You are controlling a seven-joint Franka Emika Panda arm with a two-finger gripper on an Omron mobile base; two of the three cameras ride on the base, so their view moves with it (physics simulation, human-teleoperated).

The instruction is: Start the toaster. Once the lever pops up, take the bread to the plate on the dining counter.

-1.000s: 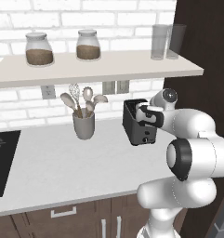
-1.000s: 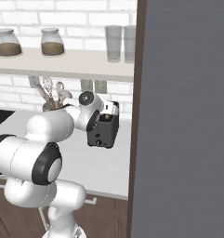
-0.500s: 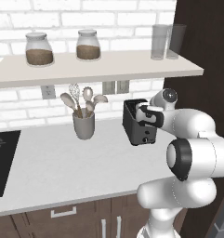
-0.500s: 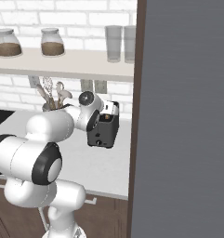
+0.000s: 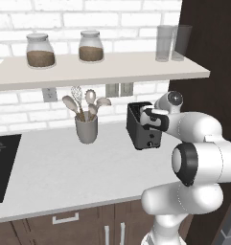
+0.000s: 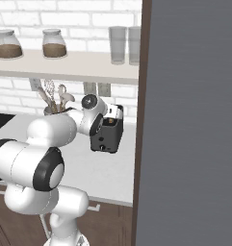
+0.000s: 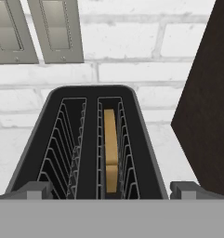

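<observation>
Dark grey toaster [image 7: 90, 139] with silvery wire racks, tan bread [image 7: 110, 148], white brick wall [image 7: 132, 51].

Two jars [image 5: 40, 50], two glasses [image 5: 165, 43], one toaster [image 5: 143, 126], one bread [image 7: 110, 148]

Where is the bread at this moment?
In the hand view, the bread stands on edge inside the right-hand slot of the toaster, below the brick wall; the slot beside it has no slice.

White brick wall [image 5: 102, 14], wooden shelf [image 5: 102, 69], pale counter [image 5: 64, 172].
</observation>
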